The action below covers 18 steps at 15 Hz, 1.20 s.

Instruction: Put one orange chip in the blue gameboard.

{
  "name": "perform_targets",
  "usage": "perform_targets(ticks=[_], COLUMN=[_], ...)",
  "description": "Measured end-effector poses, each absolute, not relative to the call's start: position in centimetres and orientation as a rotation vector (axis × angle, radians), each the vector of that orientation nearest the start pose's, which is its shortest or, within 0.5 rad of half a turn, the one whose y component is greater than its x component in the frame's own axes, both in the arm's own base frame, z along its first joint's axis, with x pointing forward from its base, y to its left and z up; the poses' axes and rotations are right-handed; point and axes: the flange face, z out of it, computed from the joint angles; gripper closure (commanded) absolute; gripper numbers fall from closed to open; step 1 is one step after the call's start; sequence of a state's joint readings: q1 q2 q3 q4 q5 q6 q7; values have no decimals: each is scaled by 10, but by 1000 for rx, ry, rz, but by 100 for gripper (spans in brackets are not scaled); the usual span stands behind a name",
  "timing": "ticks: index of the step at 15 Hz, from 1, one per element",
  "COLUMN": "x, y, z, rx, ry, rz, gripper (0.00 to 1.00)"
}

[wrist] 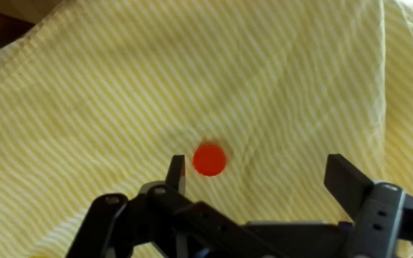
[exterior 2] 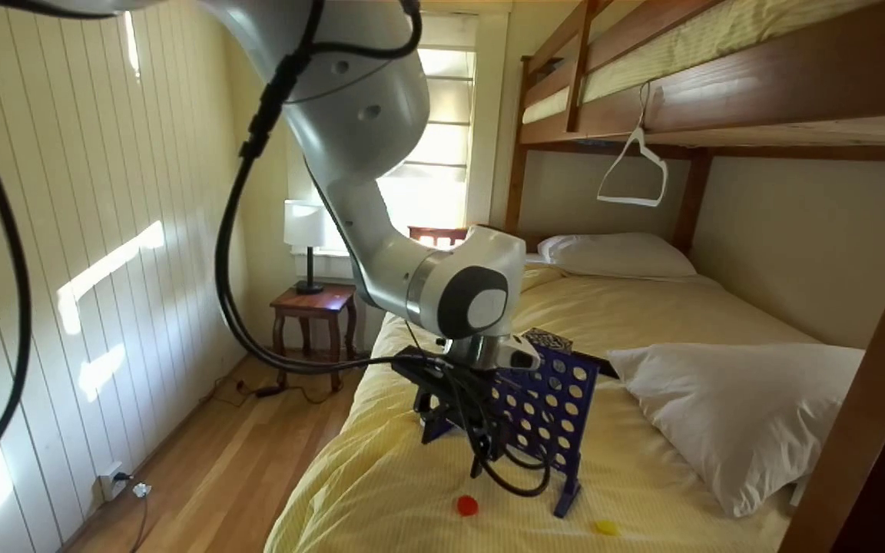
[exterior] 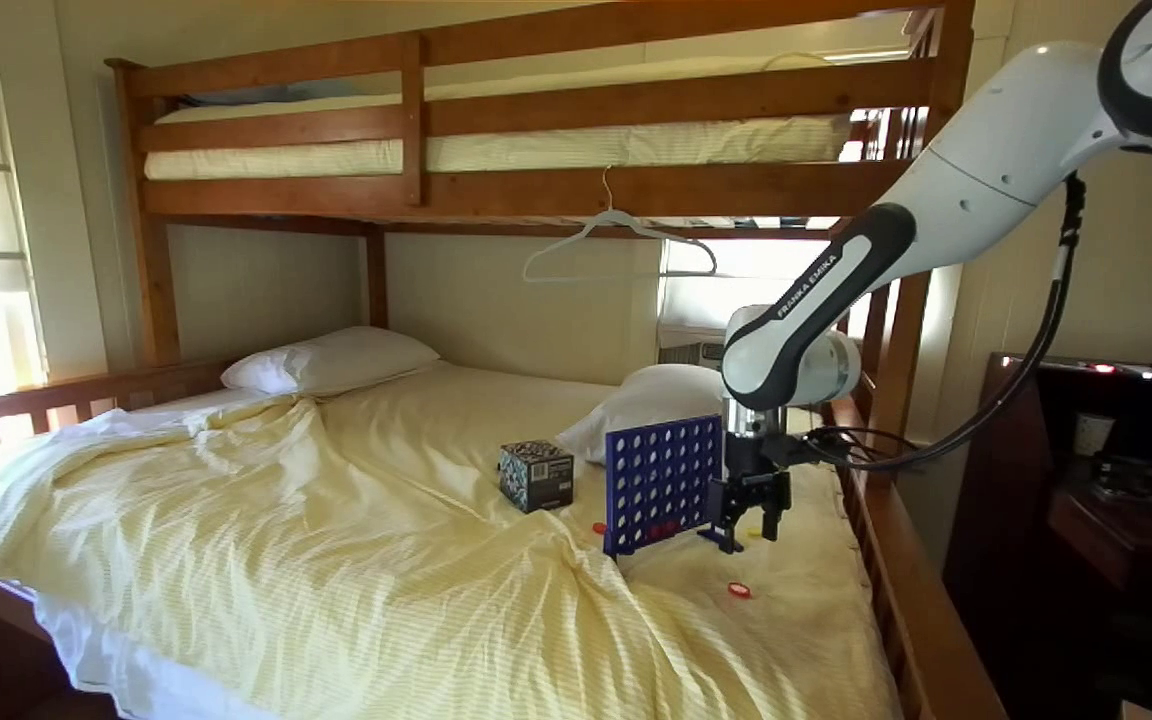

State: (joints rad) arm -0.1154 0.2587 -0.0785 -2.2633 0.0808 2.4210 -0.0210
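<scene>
The orange chip [wrist: 209,160] lies flat on the striped bedspread in the wrist view. It shows in both exterior views, in front of the board [exterior: 739,591] [exterior 2: 467,505]. My gripper [wrist: 256,157] is open and empty, pointing down. In the wrist view the chip appears between the fingers, close to the left one. In an exterior view the gripper [exterior: 748,532] hovers above the bed, at the near end of the blue gameboard [exterior: 663,482]. The gameboard stands upright, with a few red chips low in its grid. In an exterior view the arm partly hides the gameboard [exterior 2: 565,399].
A yellow chip [exterior 2: 606,528] lies near the board's foot. Another red chip [exterior: 599,527] lies on the board's far side. A dark patterned cube [exterior: 536,476] and a white pillow [exterior: 651,400] are behind the board. A wooden bed rail [exterior: 921,590] runs along the side.
</scene>
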Motion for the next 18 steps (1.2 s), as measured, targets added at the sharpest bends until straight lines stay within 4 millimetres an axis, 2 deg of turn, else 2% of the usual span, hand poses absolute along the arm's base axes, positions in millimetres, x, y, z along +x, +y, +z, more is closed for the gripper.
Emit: perform_targets(ticks=[8,12,18], x=[531,540,549], y=[-111,-111,-113], z=[192,178,162], rx=[-3094,-3101,-3105], ry=[257,250,236], rz=[77,60,68], gripper=[0,0,9])
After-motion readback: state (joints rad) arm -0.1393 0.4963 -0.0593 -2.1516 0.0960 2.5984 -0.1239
